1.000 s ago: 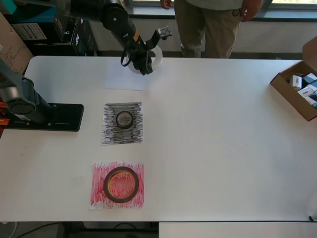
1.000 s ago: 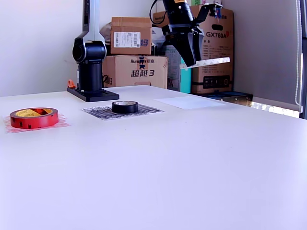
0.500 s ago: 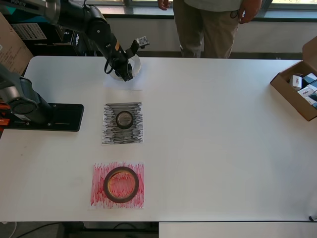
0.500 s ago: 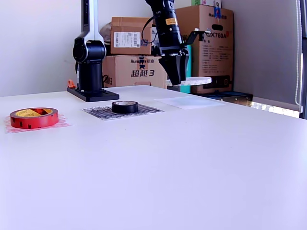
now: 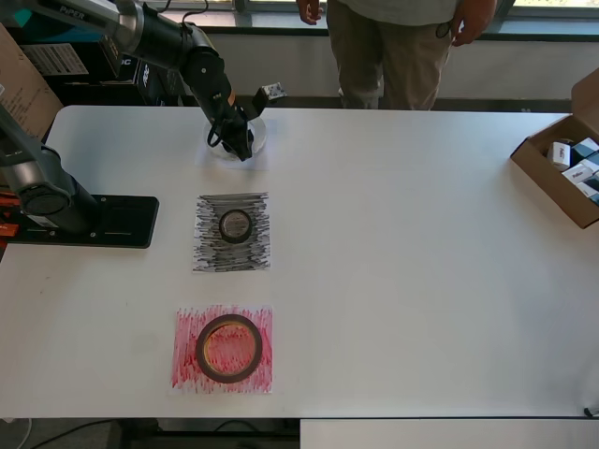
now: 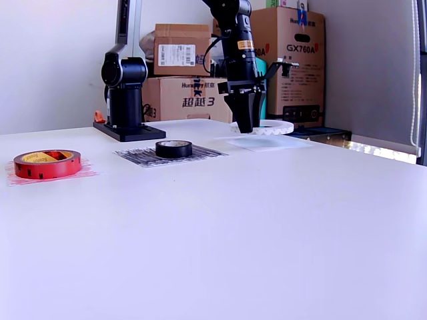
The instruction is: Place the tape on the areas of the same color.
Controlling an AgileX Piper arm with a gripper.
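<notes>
We see the gripper [image 6: 245, 125] pointing down at the far side of the worktop [image 5: 421, 281], fingers [image 6: 248, 113] closed on the rim of the white roll [image 6: 264, 127]. The roll sits flat, low over the white sheet [image 6: 263, 142]; we can't tell whether it touches the sheet. In the overhead view the gripper [image 5: 242, 145] and white roll [image 5: 255, 134] are over the white sheet [image 5: 211, 157] at the top.

Black roll [image 5: 235, 224] lies on the black sheet [image 5: 232, 233], near its middle. Red roll [image 5: 228, 347] lies on the red sheet [image 5: 222, 349], nearest the front edge. The arm base [image 5: 56, 201] is to the overhead view's left of the black sheet. An open box [image 5: 562, 168] sits at the right edge.
</notes>
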